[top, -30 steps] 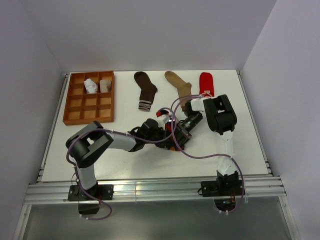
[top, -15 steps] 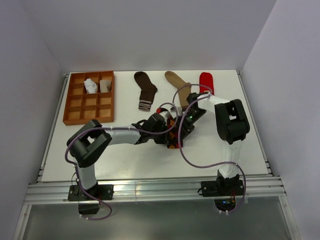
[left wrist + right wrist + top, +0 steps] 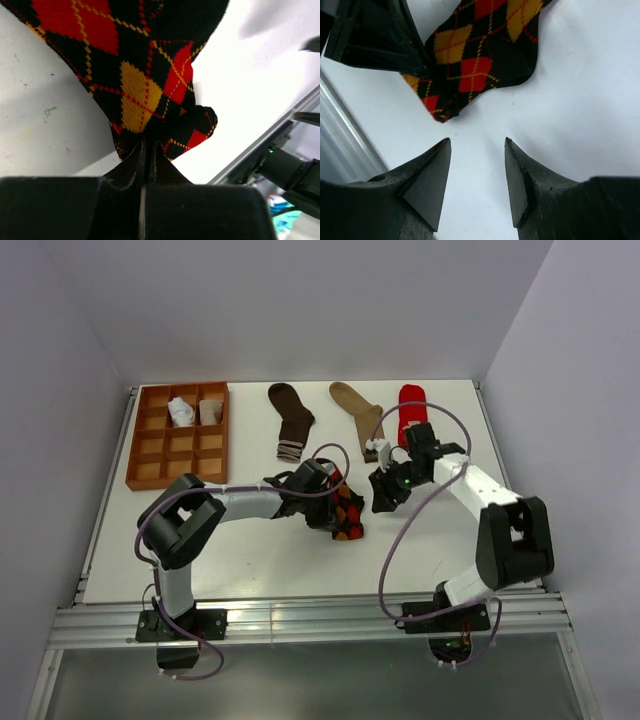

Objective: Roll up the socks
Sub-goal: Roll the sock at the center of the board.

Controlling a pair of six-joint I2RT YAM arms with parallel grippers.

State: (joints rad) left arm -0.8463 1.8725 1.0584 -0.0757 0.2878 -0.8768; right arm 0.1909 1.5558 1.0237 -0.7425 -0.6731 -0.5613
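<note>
The white table [image 3: 250,560] fills the middle of the top view. The right arm has swung outward since a second ago, and its elbow now sits at the lower right of the frame instead of the centre. The orange-brown gridded tray [image 3: 135,450] at upper left holds two rolled socks in its top row, unchanged. The dark brown sock [image 3: 290,415], tan sock [image 3: 358,412] and red sock [image 3: 412,405] lie flat along the top edge; the red one is now less covered. The black-orange argyle sock [image 3: 135,95] lies crumpled at centre. The left gripper [image 3: 147,150] still pinches its edge tight. The right gripper [image 3: 476,142] has backed off it, fingers spread and empty above bare table.
</note>
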